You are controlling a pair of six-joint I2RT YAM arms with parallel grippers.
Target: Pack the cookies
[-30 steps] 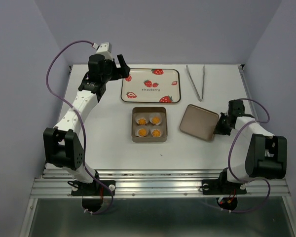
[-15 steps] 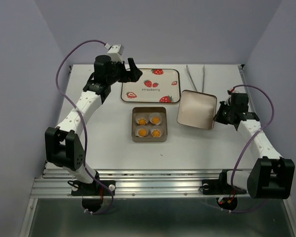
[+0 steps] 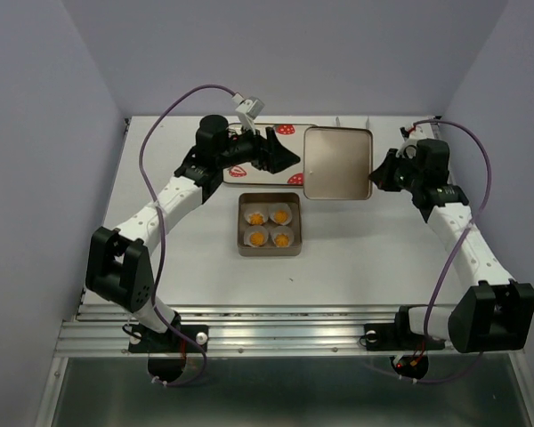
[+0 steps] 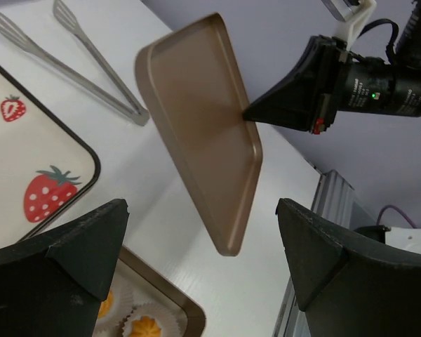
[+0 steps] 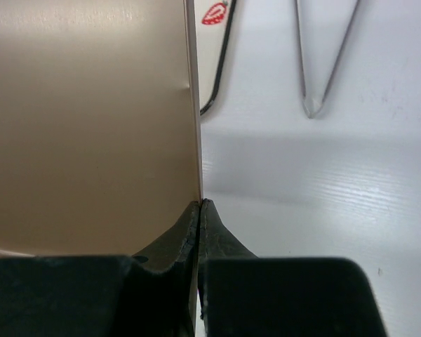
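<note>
Four small round orange-yellow cookies (image 3: 257, 218), each seated in a white pleated paper cup (image 3: 270, 206), lie two by two inside an open square brown metal tin (image 3: 269, 253) at the centre of the white counter (image 3: 187, 258). A flat square brown metal lid (image 3: 338, 163) is held clear of the counter, behind and to the right of the tin. In the left wrist view it hangs tilted. The right claw (image 3: 374, 174) pinches the lid's right edge, its two black fingers (image 5: 217, 239) pressed together on the thin rim. The left claw (image 3: 287, 157) is spread wide and holds nothing. It hovers just beside the lid's left edge, pointing toward it. Beneath the left arm lies a white rectangular tray printed with red strawberries (image 4: 28, 168). A pair of metal tongs (image 4: 77, 67) rests on the counter near the tray's right end, largely hidden by the lid in the top view.
</note>
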